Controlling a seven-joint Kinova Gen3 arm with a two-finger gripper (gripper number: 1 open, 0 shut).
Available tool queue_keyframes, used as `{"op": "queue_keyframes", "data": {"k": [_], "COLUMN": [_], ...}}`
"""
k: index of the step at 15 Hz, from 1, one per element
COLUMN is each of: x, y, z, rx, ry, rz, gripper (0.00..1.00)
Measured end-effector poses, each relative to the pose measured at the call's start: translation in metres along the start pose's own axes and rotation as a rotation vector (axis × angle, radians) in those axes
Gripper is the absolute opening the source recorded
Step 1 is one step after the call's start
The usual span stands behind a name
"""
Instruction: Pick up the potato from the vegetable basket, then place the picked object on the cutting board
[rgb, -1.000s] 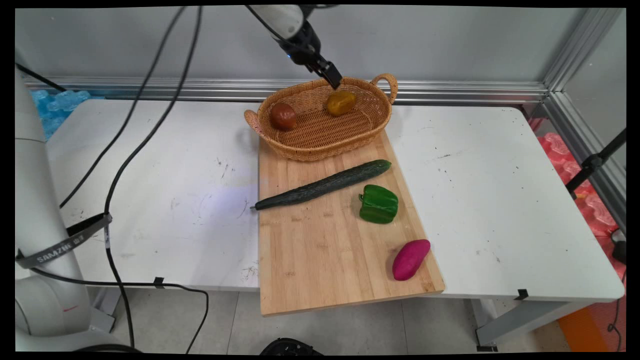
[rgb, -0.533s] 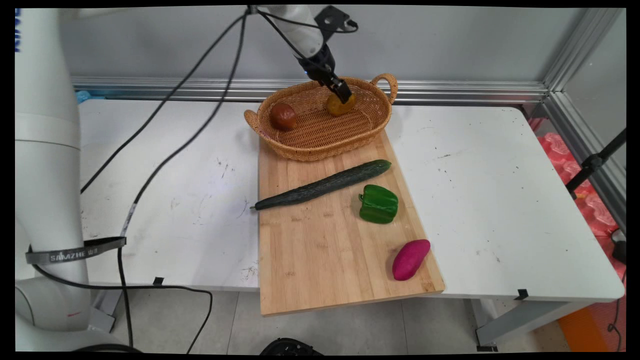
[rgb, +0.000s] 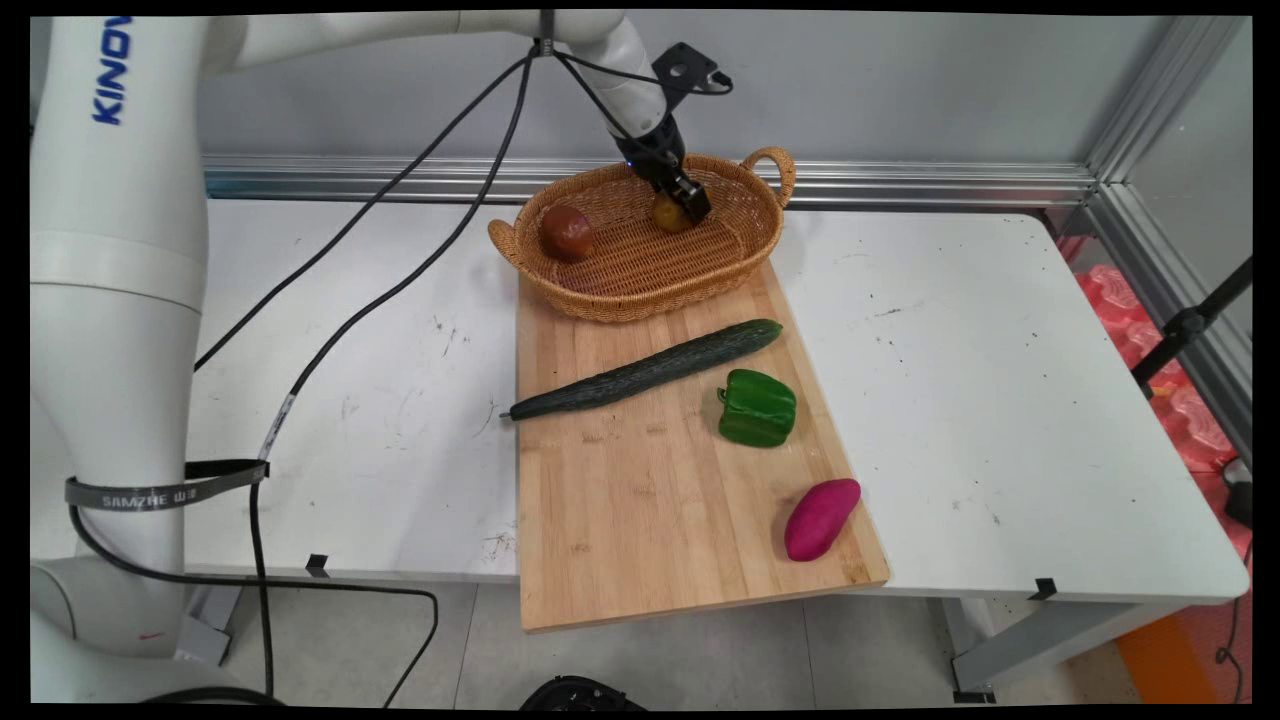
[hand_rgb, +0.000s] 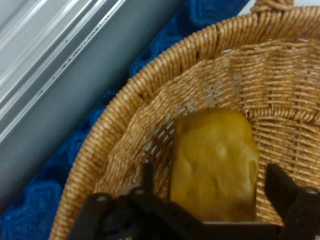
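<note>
Main view is showing the gripper (rgb: 692, 203) reaching down into the wicker basket (rgb: 640, 290) at the far end of the cutting board (rgb: 640, 500), right at the yellow pepper (rgb: 667, 213). Hand view is showing its fingers (hand_rgb: 287, 192) spread apart on either side of the yellow pepper (hand_rgb: 215, 162), not visibly pressing it. A brown-red fruit (rgb: 567, 232) is lying in the basket's left end.
</note>
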Motion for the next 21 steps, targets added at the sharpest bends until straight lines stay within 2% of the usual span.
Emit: {"op": "queue_keyframes", "data": {"k": [5,9,17,21], "x": [0.004,0.007,0.014,0.007], "y": [-0.002,-0.004,0.013,0.031], "z": [0.001,-0.024,-0.128,-0.175], "rx": [-0.013,-0.010,-0.031,-0.100], "ry": [0.002,0.031,0.105,0.119], "rz": [0.024,0.032,0.080,0.164], "gripper": [0.00,0.00,0.00,0.00]}}
